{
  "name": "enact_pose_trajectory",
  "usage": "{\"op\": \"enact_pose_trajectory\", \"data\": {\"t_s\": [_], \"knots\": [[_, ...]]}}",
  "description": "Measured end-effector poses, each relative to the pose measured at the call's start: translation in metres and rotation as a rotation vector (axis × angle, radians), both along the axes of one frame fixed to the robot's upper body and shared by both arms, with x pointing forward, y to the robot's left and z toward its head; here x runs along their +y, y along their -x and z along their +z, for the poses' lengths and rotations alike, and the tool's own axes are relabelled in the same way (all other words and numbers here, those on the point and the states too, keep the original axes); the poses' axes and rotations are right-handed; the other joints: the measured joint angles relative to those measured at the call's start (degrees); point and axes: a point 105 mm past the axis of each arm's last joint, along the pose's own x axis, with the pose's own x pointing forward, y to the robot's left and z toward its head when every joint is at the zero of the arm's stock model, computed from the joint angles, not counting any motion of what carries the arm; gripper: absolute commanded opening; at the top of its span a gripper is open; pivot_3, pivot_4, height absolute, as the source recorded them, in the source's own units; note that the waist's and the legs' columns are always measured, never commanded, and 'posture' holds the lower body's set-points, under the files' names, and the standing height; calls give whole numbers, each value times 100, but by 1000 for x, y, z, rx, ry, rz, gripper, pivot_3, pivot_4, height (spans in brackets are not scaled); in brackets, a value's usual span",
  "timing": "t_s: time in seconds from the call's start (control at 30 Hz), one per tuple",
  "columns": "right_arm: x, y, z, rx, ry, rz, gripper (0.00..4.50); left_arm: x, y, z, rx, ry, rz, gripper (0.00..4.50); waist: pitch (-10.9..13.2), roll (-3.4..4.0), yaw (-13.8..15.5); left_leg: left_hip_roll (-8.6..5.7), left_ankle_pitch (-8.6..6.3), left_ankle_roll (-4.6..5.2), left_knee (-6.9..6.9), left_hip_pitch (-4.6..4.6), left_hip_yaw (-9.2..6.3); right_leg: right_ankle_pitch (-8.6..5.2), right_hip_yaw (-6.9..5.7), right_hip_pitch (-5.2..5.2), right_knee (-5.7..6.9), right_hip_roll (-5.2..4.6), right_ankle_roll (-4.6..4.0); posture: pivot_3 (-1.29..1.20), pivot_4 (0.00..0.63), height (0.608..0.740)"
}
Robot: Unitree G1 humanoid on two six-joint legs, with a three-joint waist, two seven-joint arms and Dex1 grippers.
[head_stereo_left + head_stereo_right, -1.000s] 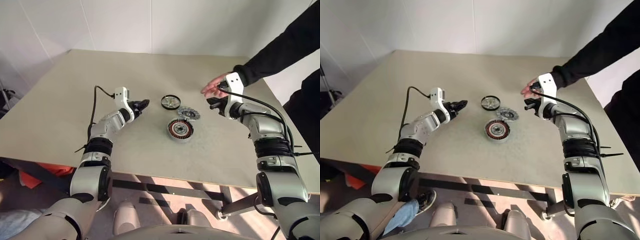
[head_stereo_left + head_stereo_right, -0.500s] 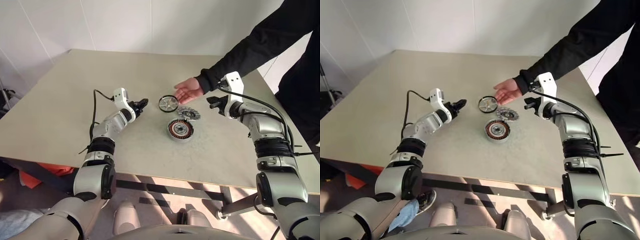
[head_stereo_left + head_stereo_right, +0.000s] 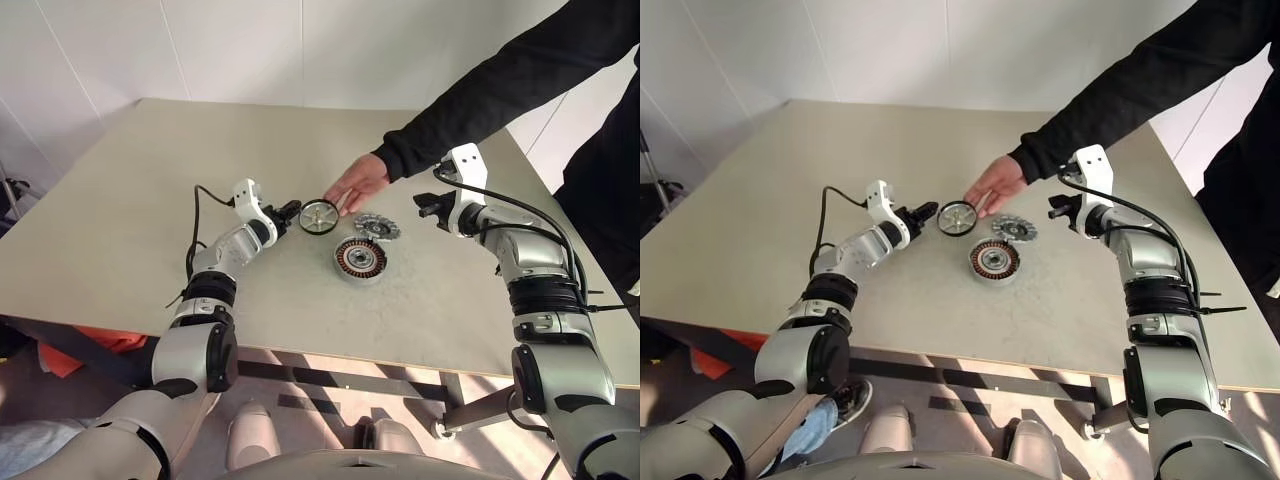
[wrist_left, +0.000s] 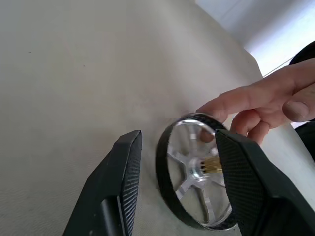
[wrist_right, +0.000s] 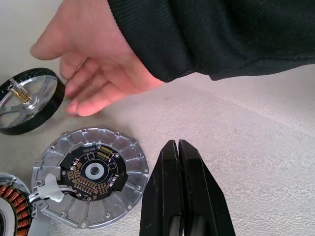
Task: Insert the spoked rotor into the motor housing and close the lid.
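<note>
The spoked rotor [image 3: 319, 216], black-rimmed with a silver spoked face, stands tilted on its edge, propped by a person's hand [image 3: 356, 182]. My left gripper [image 3: 291, 211] is open right beside it. In the left wrist view the rotor [image 4: 194, 179] sits at the gap between my fingers [image 4: 124, 182]; I cannot tell whether they touch it. The motor housing [image 3: 360, 259], with copper windings, lies nearer me. The grey lid [image 3: 377, 226] lies just behind it. My right gripper [image 3: 430, 208] hovers shut to the right of the lid [image 5: 91, 177].
A person's black-sleeved arm [image 3: 480, 95] reaches in from the back right, over the table [image 3: 130, 220] and past my right wrist. A black cable [image 3: 200, 215] loops off my left wrist. The table's front edge runs close below the housing.
The person's hand has come in from the right, slid the rotor left toward my left gripper and tipped it on edge. My left gripper edged toward it. The right arm kept still.
</note>
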Motion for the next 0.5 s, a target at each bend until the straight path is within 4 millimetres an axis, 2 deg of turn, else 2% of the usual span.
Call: {"op": "enact_pose_trajectory", "data": {"t_s": [0.2, 0.33, 0.5], "knots": [[-1, 1, -2, 4, 2, -3, 0, -21, 0, 11, -118, -126, -95, 2493, 0, 0, 3, 0, 0, 0, 0, 0, 0, 0, 0, 0, 0, 0, 0, 0, 0, 740], [0, 1, -4, 8, 1, -3, 0, -33, -4, 19, -220, -283, -141, 2493, 0, 0, 5, 0, 0, 0, 0, 0, 0, 0, 1, 0, 0, 0, 0, 0, 0, 740], [1, 3, -5, 2, 5, 1, 0, -40, -2, 7, -259, -432, -183, 2493, 0, 0, 6, 0, 4, -6, 0, -1, 0, 0, 0, 0, 0, 0, 1, 0, 0, 740]]}}
